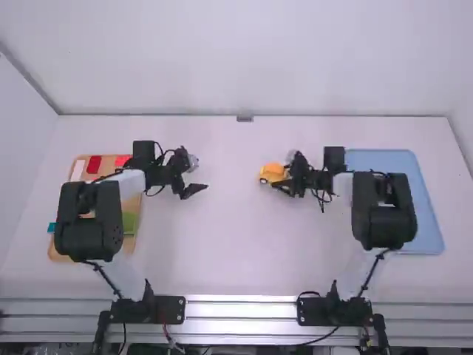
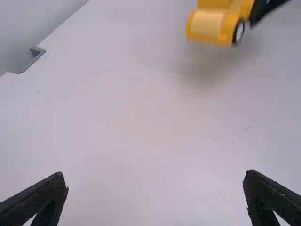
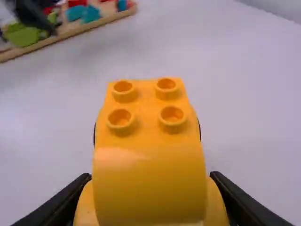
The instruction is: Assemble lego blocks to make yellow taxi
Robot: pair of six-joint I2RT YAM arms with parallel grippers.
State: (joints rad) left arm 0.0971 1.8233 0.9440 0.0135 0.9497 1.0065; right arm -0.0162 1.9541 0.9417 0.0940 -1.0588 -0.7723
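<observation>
yellow car [image 3: 149, 181] in right jaws, inside table edges [image 1: 177, 117]

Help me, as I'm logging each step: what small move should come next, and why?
Probably carry the yellow car over to the blue mat: the right gripper grips it by its sides, and the shadow beneath suggests it is raised. The left gripper is open and away from it, so carrying it there with the right seems simplest.
</observation>
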